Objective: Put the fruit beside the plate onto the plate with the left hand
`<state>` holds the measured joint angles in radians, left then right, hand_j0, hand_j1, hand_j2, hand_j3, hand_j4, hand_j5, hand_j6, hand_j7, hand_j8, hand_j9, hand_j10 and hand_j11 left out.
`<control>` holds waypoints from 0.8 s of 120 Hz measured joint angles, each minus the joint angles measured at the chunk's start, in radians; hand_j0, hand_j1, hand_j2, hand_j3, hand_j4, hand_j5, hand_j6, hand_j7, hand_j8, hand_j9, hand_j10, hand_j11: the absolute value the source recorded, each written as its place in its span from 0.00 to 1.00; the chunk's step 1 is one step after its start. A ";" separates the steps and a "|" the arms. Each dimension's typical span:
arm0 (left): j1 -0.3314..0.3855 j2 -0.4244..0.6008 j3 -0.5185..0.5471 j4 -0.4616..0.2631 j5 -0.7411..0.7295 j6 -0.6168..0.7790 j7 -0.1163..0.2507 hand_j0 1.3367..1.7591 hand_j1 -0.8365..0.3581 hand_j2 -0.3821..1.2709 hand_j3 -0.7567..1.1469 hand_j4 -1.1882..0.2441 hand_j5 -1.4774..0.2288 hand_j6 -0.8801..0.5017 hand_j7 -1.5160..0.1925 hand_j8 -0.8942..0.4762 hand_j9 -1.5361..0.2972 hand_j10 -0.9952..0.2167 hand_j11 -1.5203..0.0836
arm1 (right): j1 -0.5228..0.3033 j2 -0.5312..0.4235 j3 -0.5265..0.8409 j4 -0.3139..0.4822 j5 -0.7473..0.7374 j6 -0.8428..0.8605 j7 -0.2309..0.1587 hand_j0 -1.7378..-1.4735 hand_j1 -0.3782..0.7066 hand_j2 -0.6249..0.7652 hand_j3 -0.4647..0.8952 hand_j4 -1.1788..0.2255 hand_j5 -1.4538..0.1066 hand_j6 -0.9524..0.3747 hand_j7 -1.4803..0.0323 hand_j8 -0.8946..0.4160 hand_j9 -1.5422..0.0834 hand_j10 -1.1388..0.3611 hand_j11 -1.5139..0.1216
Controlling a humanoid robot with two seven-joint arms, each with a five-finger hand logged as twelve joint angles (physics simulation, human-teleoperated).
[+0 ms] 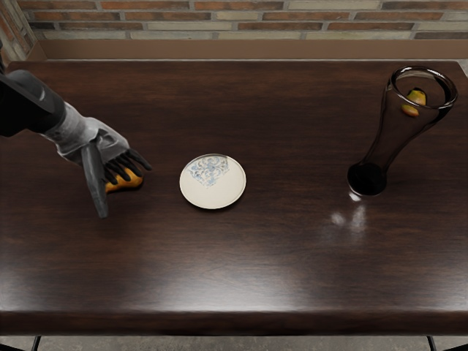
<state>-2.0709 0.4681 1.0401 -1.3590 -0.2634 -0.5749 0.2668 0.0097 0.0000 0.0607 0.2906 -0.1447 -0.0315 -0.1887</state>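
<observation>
Gleaming dark table [256, 278], plate [219, 196], brick wall [219, 14]

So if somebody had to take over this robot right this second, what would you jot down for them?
Left robot hand: open, fingers spread over the fruit, not closed on it.
Right robot hand: not in view.
Fruit: lying on the table, just left of the plate and apart from it.
Plate: mid-table, nothing on it.
Done: the hand is at the fruit.
Left: close on the fruit, lift it, carry it right and set it on the plate.
The vase at the far right is not part of the job.
</observation>
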 joint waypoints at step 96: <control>0.063 -0.310 0.026 -0.008 0.054 0.760 0.001 0.76 0.95 0.24 0.40 0.80 0.83 0.61 0.86 0.62 0.81 0.79 0.91 | -0.012 0.000 -0.002 -0.005 -0.001 -0.009 0.000 0.30 0.03 0.45 0.34 0.84 0.93 0.72 0.98 0.68 0.95 0.76 0.93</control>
<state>-2.0080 0.1577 1.0662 -1.3665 -0.2093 0.1848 0.2680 -0.0026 0.0000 0.0583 0.2853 -0.1454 -0.0406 -0.1887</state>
